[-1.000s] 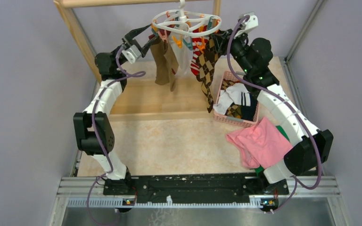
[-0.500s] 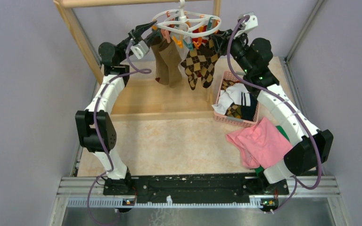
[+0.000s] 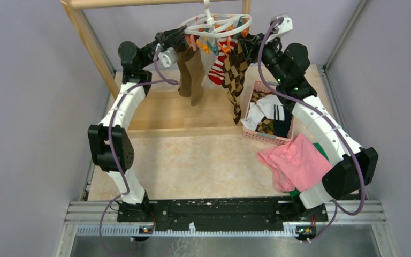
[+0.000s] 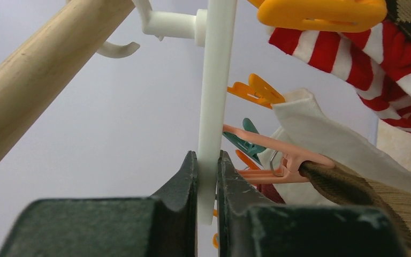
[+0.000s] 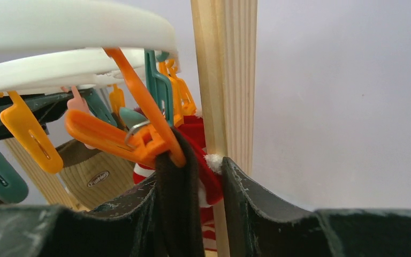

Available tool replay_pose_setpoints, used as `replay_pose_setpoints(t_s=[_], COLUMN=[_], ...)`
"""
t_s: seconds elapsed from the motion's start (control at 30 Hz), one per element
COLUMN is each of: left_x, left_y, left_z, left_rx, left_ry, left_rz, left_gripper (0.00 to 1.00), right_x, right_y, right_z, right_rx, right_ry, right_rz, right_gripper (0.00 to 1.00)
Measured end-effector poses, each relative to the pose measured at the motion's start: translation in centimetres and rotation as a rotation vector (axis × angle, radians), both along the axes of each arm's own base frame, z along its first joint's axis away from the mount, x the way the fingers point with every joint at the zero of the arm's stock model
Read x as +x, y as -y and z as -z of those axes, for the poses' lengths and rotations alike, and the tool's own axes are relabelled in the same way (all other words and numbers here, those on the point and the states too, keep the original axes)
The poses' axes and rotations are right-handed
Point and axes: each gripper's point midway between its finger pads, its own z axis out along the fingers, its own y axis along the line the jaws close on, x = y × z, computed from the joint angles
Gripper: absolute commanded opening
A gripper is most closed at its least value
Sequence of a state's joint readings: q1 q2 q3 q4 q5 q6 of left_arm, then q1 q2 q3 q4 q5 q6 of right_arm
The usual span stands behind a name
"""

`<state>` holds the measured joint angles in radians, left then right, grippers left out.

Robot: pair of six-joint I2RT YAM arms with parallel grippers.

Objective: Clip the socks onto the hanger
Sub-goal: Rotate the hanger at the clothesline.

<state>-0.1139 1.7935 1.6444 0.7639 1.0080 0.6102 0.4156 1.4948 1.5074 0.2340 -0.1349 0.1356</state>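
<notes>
The likeliest trouble is a skewed white plastic ring hanger (image 3: 217, 24) with its dangling orange and teal clips. The left gripper (image 4: 207, 176) has its jaws closed tight on the ring's thin white rim. A sideways pull could, I judge, twist the ring, slide its hook along the pale wooden frame rail (image 3: 112, 3) above the far edge of the worktop, or shake loose what hangs there. The right gripper (image 5: 188, 174) has its jaws part open on either side of a dark brown sock cuff (image 5: 176, 209), whose top is bitten by an orange plastic clip (image 5: 134, 136). The cuff lies against the finger on the ring's side, with a gap to the other, so whether it is pinched cannot be told. If that gripper draws down or away with any hold on the cuff, the clip might let go and the sock would drop. The upright wooden post (image 5: 225, 69) stands just beside those jaws, so a knock is possible. A plain brown sock (image 3: 192, 77), a red-and-white striped sock (image 3: 218, 67) and a brown-tan argyle sock (image 3: 236, 75) hang from the ring, between the two grippers.
</notes>
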Motion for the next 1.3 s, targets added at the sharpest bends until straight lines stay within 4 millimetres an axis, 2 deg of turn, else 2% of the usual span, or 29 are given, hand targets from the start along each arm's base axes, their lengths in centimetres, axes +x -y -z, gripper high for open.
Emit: replay_pose_setpoints(t_s=[0.07,0.37,0.67,0.77,0.9,1.1,1.3], left_x=[-0.1,0.2,-0.1,-0.1,0.1,0.0,-0.2], left_y=[0.3,0.1,-1.2,-1.4,-2.2,-4.2,-6.2], left_z=[0.2,-0.1,-1.3,-1.2,-0.8,-1.1,-1.4], left_rx=[0.01,0.03,0.057,0.064,0.07,0.083,0.098], left_ry=[0.0,0.052,0.111,0.104,0.085,0.075,0.072], left_rz=[0.006,-0.055,-0.16,-0.168,-0.167,-0.156,-0.18], left_gripper=[0.0,0.0,0.0,0.0,0.0,0.0,0.0], right_x=[0.0,-0.3,-0.7,-0.8,-1.0,-1.9,-3.3], right_y=[0.0,-0.8,-1.3,-1.5,-1.6,-1.4,-0.8], right_z=[-0.1,-0.7,-0.5,-0.5,-0.4,-0.3,-1.4], right_rx=[0.001,0.005,0.004,-0.001,-0.011,-0.031,-0.026], right_ry=[0.004,0.005,-0.003,-0.002,0.004,0.018,0.055], right_rz=[-0.003,-0.046,-0.085,-0.098,-0.108,-0.116,-0.116], right_gripper=[0.36,0.43,0.62,0.74,0.82,0.85,0.86])
